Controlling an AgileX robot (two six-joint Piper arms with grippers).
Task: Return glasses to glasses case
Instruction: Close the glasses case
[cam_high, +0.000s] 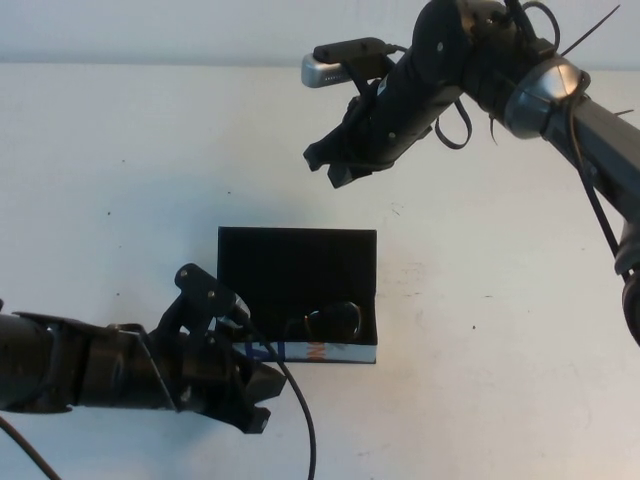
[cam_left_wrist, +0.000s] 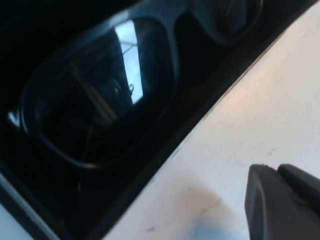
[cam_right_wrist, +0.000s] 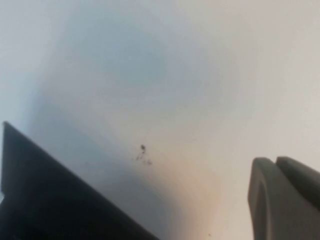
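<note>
The glasses case (cam_high: 296, 262) lies open in the middle of the table, its black lid laid back and its white printed front (cam_high: 330, 351) towards me. The dark glasses (cam_high: 333, 320) lie inside, along the front wall. In the left wrist view the glasses (cam_left_wrist: 100, 95) show at the upper left, inside the black case (cam_left_wrist: 165, 150). My left gripper (cam_high: 262, 400) (cam_left_wrist: 272, 167) is shut and empty, low over the table at the case's front left corner. My right gripper (cam_high: 328, 168) (cam_right_wrist: 274, 161) is shut and empty, raised behind the case.
The white table (cam_high: 480, 320) is bare around the case. A dark corner of the case (cam_right_wrist: 45, 200) shows in the right wrist view. The left arm's cable (cam_high: 300, 410) hangs near the case's front.
</note>
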